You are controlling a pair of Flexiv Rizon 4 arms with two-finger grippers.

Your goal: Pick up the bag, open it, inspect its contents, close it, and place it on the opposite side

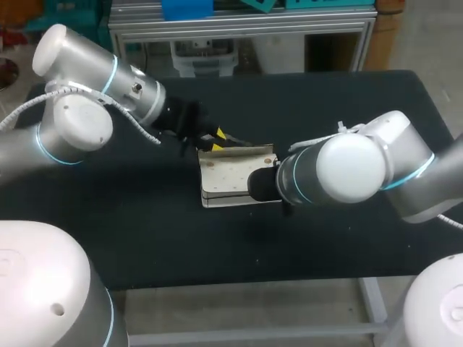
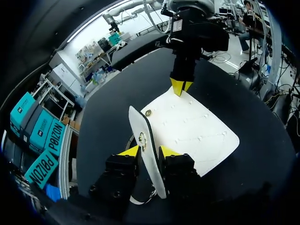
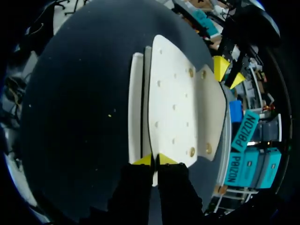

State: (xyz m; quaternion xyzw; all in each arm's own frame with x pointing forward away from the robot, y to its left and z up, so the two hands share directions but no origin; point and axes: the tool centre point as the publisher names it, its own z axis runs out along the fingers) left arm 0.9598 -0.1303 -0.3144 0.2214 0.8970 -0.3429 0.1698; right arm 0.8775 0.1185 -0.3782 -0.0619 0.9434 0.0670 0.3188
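Note:
The white bag (image 1: 228,177) lies flat on the black table, its studded panel (image 2: 187,126) facing up. Its flap (image 2: 146,136) stands raised on edge, with snap buttons showing. My left gripper (image 2: 149,151) straddles that flap at the bag's far-left corner (image 1: 218,140), open, with a yellow tip on each side of the flap. My right gripper (image 3: 154,160) is shut on the opposite edge of the bag's panel (image 3: 173,108). In the head view my right forearm hides that grip. Nothing inside the bag can be seen.
The black table (image 1: 325,108) carries only the bag. My two arms meet over its middle, coming in from the left and the right.

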